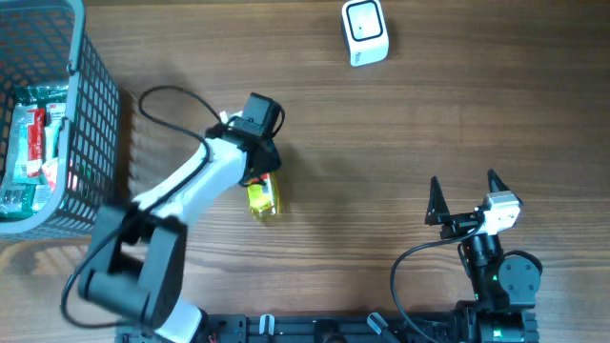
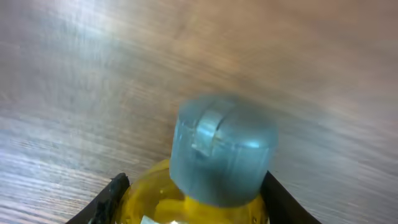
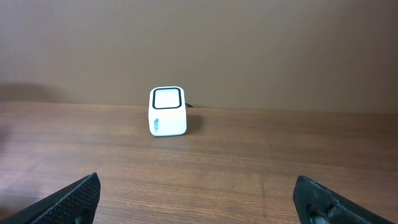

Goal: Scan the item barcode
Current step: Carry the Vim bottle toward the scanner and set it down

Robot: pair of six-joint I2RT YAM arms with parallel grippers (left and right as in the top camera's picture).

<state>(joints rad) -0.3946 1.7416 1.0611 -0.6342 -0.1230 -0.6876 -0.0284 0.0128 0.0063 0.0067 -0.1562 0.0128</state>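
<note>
- Two arms in the overhead view. The left arm (image 1: pixel 181 195) runs in from the bottom left, and the left claw (image 1: pixel 261 174) sits over the upper end of the bottle (image 1: pixel 264 200).
- The bottle is yellow, left of centre on the table (image 1: pixel 400 124). Can't tell from above whether it is resting or lifted.
- The scanner (image 1: pixel 365 33) is white, at the far edge, right of centre and well apart from the bottle.
- The basket (image 1: pixel 100 124) is at the far left with packets (image 1: pixel 33 143) inside.
- The right claw (image 1: pixel 464 186) is near the bottom right, spread wide with nothing in it, and well apart from the bottle.
- Left wrist view: the bottle fills the lower middle, with its grey-blue cap (image 2: pixel 224 149) pointing toward the camera.
- The left claw's fingers (image 2: pixel 112 196) lie against both sides of the yellow body, just below the cap. It is part closed and gripping the bottle.
- The picture is blurred and no barcode is readable.
- Right wrist view: the right claw's fingers (image 3: pixel 74 196) are at the bottom corners, fully apart and holding nothing.
- The scanner stands upright straight ahead, well apart from the claw, with its dark window facing the camera.
</note>
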